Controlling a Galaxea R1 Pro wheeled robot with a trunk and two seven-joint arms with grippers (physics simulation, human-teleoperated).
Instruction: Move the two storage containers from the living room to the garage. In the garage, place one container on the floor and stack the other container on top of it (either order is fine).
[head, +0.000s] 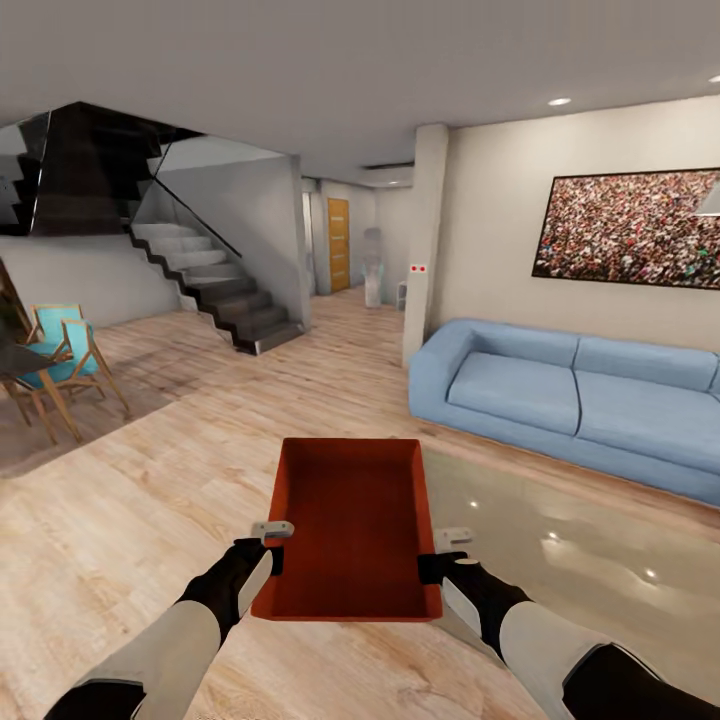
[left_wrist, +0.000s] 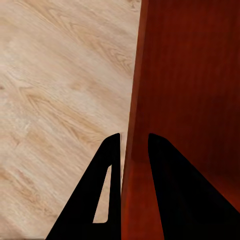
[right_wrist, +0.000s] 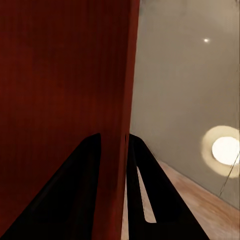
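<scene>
The storage container hangs between both claws — left gripper and right gripper each clamped on a long side wall — long axis pointing ahead.

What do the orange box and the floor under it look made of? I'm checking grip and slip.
The box looks like thin, smooth matte plastic: even orange-red colour, no grain, though coated metal is possible. Each end effector, left and right, pinches a side wall. The floor looks like pale wood planks with visible grain and seams.
</scene>
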